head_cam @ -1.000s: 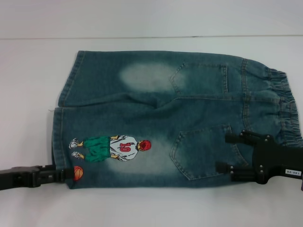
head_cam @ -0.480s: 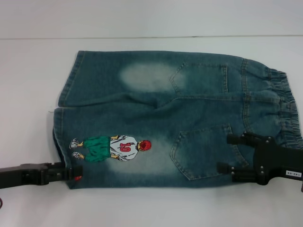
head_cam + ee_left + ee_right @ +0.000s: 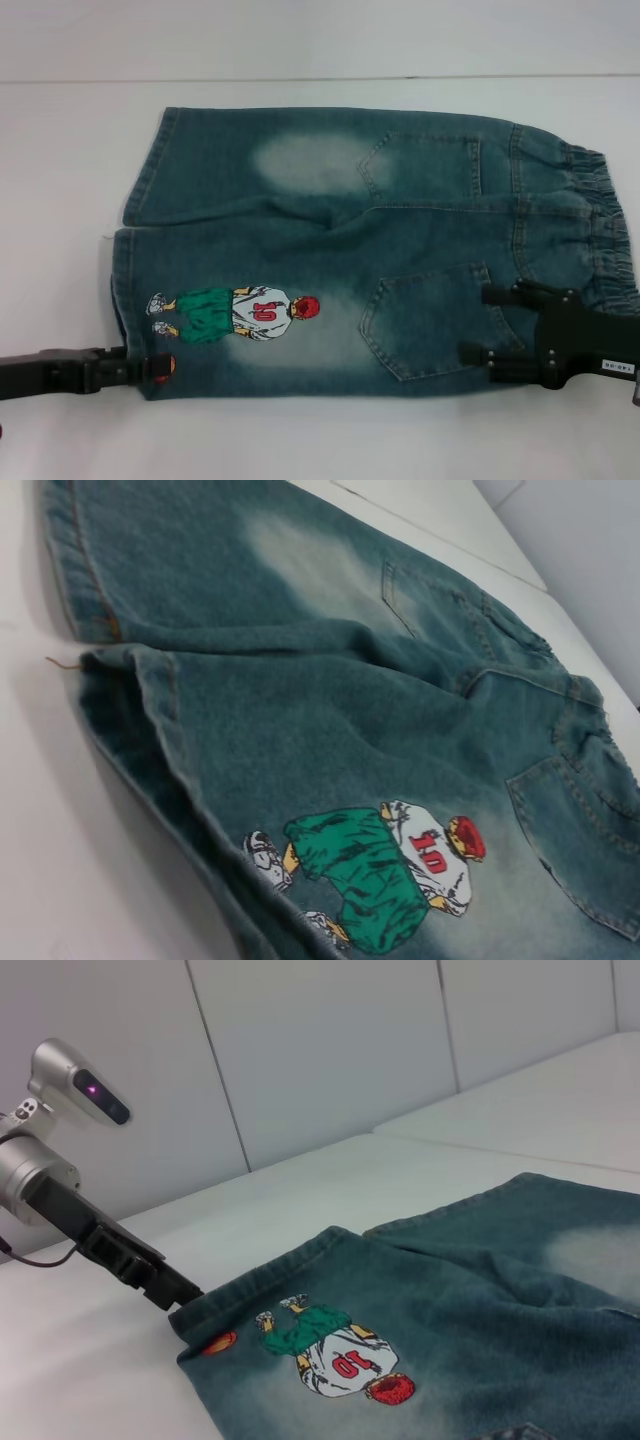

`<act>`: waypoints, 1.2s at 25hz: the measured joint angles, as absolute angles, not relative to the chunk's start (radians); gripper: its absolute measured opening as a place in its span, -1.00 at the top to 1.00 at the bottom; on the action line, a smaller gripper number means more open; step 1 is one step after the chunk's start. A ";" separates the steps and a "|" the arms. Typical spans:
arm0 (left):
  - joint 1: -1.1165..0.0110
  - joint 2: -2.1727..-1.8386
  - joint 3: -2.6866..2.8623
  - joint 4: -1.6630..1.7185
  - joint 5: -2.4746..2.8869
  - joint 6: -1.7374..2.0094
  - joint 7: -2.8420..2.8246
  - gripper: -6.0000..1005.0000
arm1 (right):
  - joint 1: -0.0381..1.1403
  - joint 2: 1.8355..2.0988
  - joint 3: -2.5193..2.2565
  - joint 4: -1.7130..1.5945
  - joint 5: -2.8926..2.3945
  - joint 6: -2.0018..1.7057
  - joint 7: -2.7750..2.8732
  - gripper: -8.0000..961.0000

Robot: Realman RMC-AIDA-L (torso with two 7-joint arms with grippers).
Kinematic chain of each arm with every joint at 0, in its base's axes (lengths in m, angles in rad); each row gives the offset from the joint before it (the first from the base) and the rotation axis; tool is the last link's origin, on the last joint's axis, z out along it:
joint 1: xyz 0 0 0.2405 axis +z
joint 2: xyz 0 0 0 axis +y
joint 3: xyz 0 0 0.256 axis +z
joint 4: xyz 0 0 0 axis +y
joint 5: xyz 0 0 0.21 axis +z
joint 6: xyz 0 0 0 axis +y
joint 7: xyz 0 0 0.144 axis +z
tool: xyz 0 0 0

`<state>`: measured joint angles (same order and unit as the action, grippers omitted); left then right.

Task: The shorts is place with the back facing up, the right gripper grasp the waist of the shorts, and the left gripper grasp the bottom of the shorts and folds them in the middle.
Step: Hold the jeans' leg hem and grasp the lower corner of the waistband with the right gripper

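Shorts [image 3: 340,250] — blue-green washed denim, darker teal toward edges, faded pale patches: one far side mid-leg, one near side around print. Tan-orange stitching outlines two back pockets and seams. Cartoon print [image 3: 232,314]: green shorts, white jersey with red 10, red cap, white shoes; small orange-red basketball [image 3: 217,1342] beside it at near-left corner. Left gripper [image 3: 150,367] black, on silver wrist. Right gripper [image 3: 490,325] black — small white label on body. Table [image 3: 60,200] plain white; wall behind pale grey panels.
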<state>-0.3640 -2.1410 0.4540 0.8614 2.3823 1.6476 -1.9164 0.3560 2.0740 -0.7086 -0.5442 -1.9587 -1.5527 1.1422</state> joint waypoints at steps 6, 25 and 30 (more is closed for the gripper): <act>-0.368 -2.157 0.501 0.882 2.398 1.617 -1.911 -0.74 | 0.357 2.074 -0.709 -0.543 -1.959 -1.551 1.143 -0.95; -0.368 -2.163 0.534 0.935 2.405 1.608 -1.911 0.15 | 0.357 2.075 -0.710 -0.543 -1.959 -1.552 1.150 -0.95; -0.368 -2.163 0.554 0.939 2.406 1.598 -1.914 0.44 | 0.357 2.075 -0.712 -0.543 -1.959 -1.552 1.150 -0.95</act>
<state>-0.3681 -2.1629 0.5537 0.9387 2.4061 1.5977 -1.9141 0.3574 2.0755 -0.7118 -0.5430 -1.9588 -1.5523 1.1499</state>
